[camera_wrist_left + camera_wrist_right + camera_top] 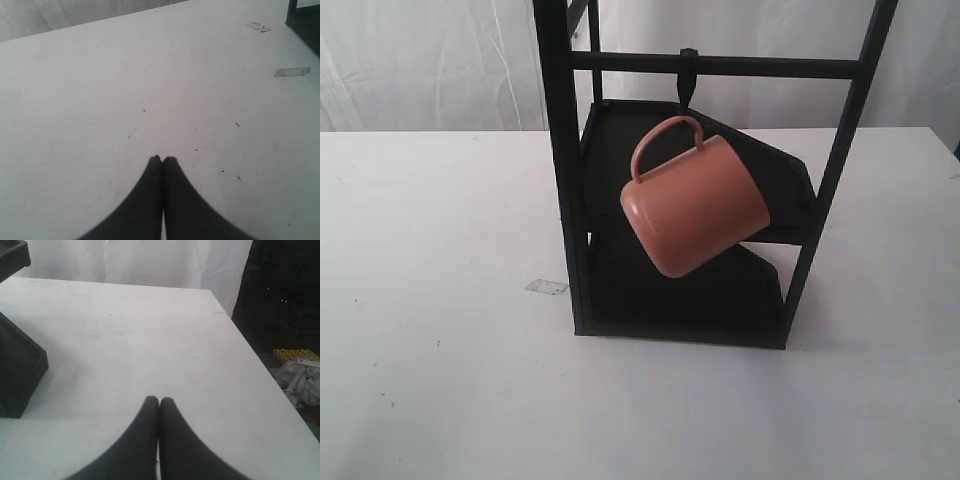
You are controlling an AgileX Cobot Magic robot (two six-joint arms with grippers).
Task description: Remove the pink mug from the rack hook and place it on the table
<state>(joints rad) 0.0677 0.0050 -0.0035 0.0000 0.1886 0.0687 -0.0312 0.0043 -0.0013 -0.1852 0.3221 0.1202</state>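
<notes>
The pink mug (695, 205) hangs by its loop handle from the rack hook (688, 78), tilted with its base toward the camera, in the middle of the exterior view. The white table (430, 280) spreads beneath and around the rack. Neither arm appears in the exterior view. My left gripper (163, 159) is shut with nothing in it, above bare table. My right gripper (159, 400) is also shut and empty, over the table beside the rack's base (17, 372). The mug is out of both wrist views.
The tall black frame rack (565, 170) with angled black shelves stands at the table's centre. A clear tape scrap (546, 287) lies left of its base, with tape pieces (292, 72) in the left wrist view. The table's right edge (260, 360) drops to floor clutter.
</notes>
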